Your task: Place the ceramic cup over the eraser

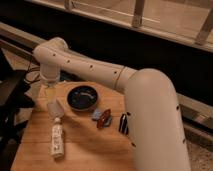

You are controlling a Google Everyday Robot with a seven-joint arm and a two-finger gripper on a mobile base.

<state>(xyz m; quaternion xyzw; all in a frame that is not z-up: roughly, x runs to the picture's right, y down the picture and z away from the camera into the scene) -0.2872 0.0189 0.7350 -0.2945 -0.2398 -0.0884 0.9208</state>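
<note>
The small white ceramic cup [55, 108] stands on the wooden table [90, 150], left of the dark bowl [82, 97]. My gripper [49, 92] hangs from the wrist at the table's far left, just above and behind the cup; I cannot tell if it touches the cup. A small blue-grey block [96, 114], which may be the eraser, lies right of the cup, in front of the bowl.
A white labelled bottle [57, 140] lies on the table in front of the cup. A reddish-brown object [105, 119] and a black-and-white object [122, 123] lie beside the block. My arm [150, 110] covers the table's right side. Dark equipment [12, 97] stands left.
</note>
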